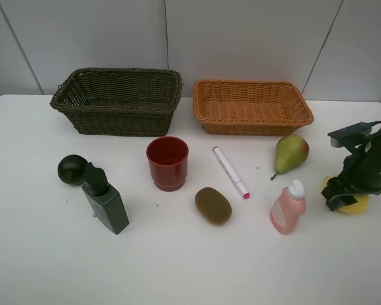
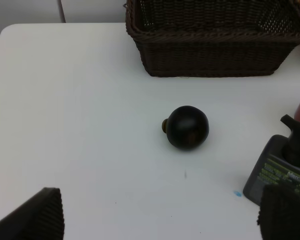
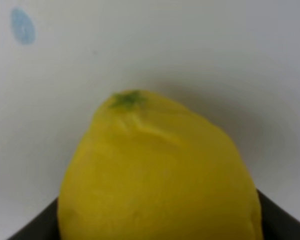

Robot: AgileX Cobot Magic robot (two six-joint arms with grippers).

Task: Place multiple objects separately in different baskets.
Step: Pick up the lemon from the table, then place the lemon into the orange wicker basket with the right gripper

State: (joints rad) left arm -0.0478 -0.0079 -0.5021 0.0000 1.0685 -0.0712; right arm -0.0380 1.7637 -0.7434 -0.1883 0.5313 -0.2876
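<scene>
we log: nothing sorted yet | dark brown basket & orange-tan basket both empty | yellow lemon on desk, right side, betw. jaws of right pincer, can't tell if gripped | left pincer open, empty, facing dark round fruit | 8 objs left

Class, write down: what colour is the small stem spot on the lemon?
Green, on the yellow lemon; the right wrist view shows it best.

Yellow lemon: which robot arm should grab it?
The right arm. Its gripper sits astride the yellow oval lemon, while the open left gripper hangs across the table near the dark round fruit.
</scene>
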